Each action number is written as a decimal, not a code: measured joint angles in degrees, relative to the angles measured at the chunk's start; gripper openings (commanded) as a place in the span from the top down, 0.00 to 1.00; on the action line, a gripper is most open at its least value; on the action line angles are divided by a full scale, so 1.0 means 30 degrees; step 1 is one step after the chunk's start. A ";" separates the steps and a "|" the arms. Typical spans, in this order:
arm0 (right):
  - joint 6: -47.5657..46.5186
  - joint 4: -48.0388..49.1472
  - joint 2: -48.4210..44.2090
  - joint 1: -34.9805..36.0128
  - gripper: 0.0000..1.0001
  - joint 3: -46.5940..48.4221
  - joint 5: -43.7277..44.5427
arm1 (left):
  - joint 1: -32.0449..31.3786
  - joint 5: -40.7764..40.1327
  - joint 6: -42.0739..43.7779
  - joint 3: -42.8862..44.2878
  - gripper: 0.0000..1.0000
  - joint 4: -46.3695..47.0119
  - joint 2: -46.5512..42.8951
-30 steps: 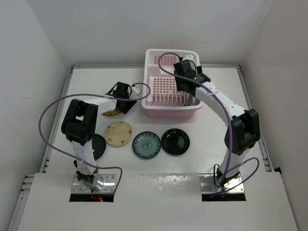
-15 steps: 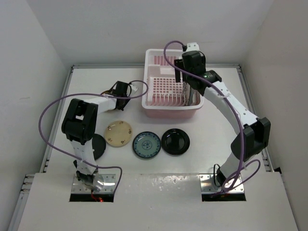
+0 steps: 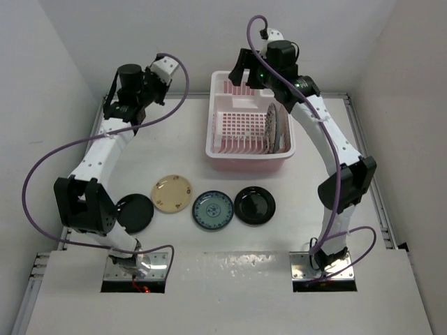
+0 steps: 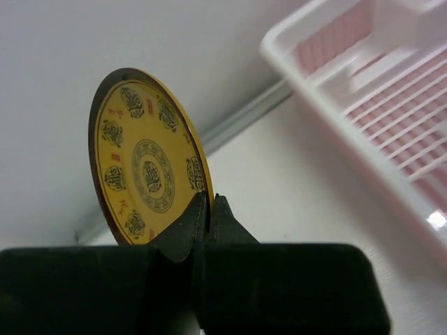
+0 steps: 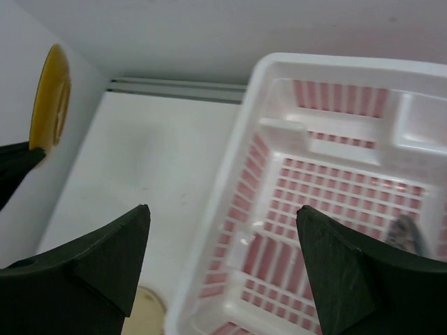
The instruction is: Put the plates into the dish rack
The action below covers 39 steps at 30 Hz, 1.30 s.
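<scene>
My left gripper (image 4: pixel 209 197) is shut on the lower rim of the yellow patterned plate (image 4: pixel 143 164), holding it upright in the air left of the dish rack (image 4: pixel 363 160). The right wrist view shows that plate (image 5: pixel 50 105) edge-on at far left. My right gripper (image 5: pixel 222 209) hangs open and empty above the back part of the pink-and-white rack (image 3: pixel 248 162). A white plate with dark pattern (image 3: pixel 272 127) stands on edge in the rack's right side. On the table in front lie a black plate (image 3: pixel 134 213), a cream plate (image 3: pixel 172 193), a blue-green plate (image 3: pixel 213 209) and another black plate (image 3: pixel 254 205).
White walls close in the table at the back and both sides. A metal rail (image 3: pixel 355 132) runs along the table's right edge. Purple cables loop off both arms.
My left gripper shut on the yellow plate and lifted it off the table, up toward the back left. My right arm rose out of the rack, leaving the patterned plate standing there.
</scene>
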 measured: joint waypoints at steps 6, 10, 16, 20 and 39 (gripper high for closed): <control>0.2980 0.1188 0.2470 0.0299 0.16 0.1559 -0.2543 | -0.1610 0.5639 0.0918 0.0255 1.00 0.0954 -0.0794; 0.4065 0.1996 0.2375 0.0459 0.18 0.0313 -0.2885 | -0.2382 0.7970 0.0809 -0.0124 1.00 0.0976 -0.0510; 0.4743 0.2208 0.2273 0.0474 0.26 -0.0962 -0.3067 | -0.2652 0.8845 0.0809 -0.0270 1.00 0.1239 -0.0044; 0.4743 0.2280 0.1923 0.0415 0.28 -0.1668 -0.2674 | -0.3038 0.8714 0.1239 -0.0299 1.00 0.1224 0.0153; 0.5450 0.1574 0.1275 0.0670 0.31 -0.0947 -0.0095 | -0.3767 0.7898 0.2892 -0.1399 1.00 0.0663 0.0189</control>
